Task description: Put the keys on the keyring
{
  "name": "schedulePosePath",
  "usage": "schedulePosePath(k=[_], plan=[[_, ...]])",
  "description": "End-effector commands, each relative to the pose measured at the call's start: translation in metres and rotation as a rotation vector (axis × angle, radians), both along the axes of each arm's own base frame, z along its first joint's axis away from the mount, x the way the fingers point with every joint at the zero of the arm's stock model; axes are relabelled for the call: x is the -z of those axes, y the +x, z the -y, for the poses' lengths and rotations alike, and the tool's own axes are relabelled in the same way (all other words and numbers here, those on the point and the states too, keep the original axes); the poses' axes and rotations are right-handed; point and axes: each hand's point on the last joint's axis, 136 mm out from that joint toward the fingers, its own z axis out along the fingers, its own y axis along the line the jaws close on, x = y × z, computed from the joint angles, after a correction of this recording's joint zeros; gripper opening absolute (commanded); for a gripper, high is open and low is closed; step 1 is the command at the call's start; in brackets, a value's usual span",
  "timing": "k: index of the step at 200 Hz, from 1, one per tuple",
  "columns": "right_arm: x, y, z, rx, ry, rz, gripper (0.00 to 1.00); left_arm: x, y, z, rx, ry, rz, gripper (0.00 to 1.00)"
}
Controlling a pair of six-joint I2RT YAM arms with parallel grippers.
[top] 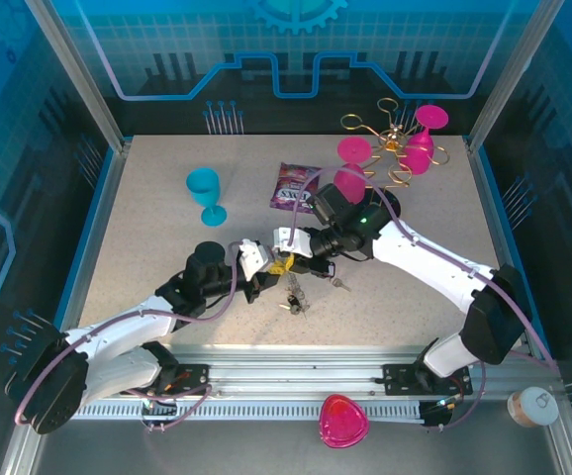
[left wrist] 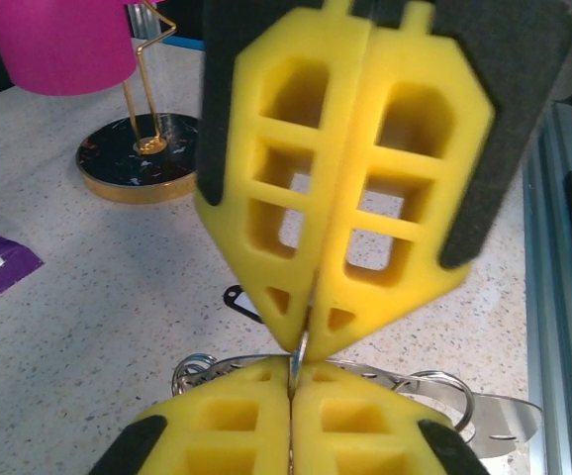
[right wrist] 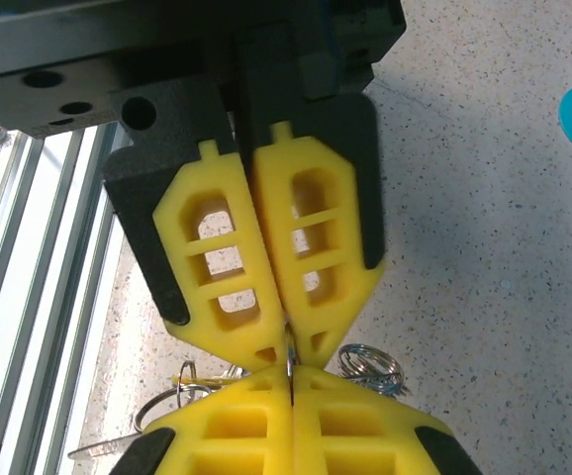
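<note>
Keyring [right wrist: 370,361] sits well above the table [top: 167,247], pinched by the closed left gripper [left wrist: 291,396] and closed right gripper [right wrist: 291,391] meeting tip to tip (likely steadying its wire for threading), keys [top: 294,297] just beneath.

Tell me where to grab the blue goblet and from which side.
Grip the blue goblet by its thin stem, just below the bowl, coming in level from the near left. It stands upright with open table on that side; the bowl looks too wide and round to pinch.

keys [top: 294,297] tiny, keyring [left wrist: 302,348] mostly hidden
</note>
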Motion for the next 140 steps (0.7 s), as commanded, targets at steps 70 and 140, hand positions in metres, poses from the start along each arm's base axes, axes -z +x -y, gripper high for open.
schedulePosePath(k=[70,140], plan=[[-0.043,0.014,0.020,0.080,0.423,-0.093,0.22,-0.032,0.000,0.007,0.033,-0.125,0.102,0.00],[-0.027,0.004,0.012,0.010,0.397,-0.064,0.22,-0.034,0.000,0.009,0.046,-0.149,0.097,0.00]])
